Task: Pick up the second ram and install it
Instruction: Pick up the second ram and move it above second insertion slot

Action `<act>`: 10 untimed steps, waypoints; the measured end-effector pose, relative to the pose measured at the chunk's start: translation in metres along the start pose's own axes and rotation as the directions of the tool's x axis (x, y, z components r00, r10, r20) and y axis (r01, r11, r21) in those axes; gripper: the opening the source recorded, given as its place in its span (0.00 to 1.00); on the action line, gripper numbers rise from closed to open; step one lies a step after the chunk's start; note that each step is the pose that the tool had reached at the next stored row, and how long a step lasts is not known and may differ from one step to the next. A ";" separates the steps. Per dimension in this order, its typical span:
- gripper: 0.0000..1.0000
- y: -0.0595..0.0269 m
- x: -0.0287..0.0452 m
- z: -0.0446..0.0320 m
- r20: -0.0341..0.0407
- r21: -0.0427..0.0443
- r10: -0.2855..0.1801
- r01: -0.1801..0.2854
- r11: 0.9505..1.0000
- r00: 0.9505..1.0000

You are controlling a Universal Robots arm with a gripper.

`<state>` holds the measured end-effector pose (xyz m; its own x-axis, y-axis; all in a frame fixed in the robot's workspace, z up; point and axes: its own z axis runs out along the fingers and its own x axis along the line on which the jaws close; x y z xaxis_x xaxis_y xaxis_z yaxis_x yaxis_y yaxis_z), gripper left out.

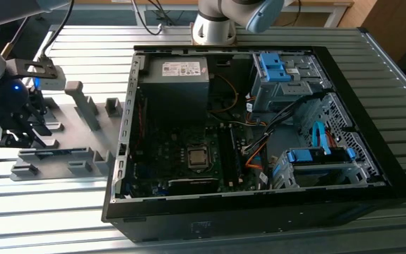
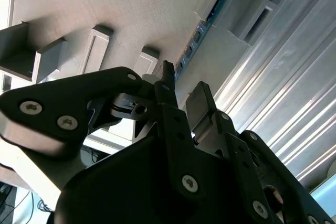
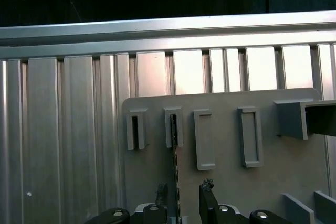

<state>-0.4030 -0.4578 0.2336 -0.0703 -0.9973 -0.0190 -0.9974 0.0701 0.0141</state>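
On the slatted worktop (image 1: 47, 211), beside the open computer case (image 1: 259, 214), the grey holder (image 3: 226, 124) is carrying the second ram (image 3: 175, 145) on edge in a slot. The claw (image 3: 184, 190) is hanging released just above it, fingers straddling its long axis, which is running straight between them.

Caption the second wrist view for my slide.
Open gripper lined up with the second ram standing edgewise in the grey fixture.

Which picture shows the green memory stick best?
The second wrist view: the second ram shows its blue-green side in the gray holder. The first wrist view shows it edge-on. In the exterior view it is too small to tell.
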 end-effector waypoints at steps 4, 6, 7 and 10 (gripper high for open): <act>0.37 -0.0001 0.0001 0.0027 0.000 0.000 0.000 0.000 1.000 1.000; 0.37 -0.0001 0.0001 0.0038 0.000 0.000 0.000 0.000 1.000 1.000; 0.37 -0.0001 0.0001 0.0044 0.000 0.000 0.000 0.000 1.000 1.000; 0.37 -0.0001 0.0002 0.0058 0.000 0.000 0.000 0.000 1.000 1.000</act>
<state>-0.4030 -0.4579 0.2278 -0.0702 -0.9974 -0.0189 -0.9974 0.0700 0.0143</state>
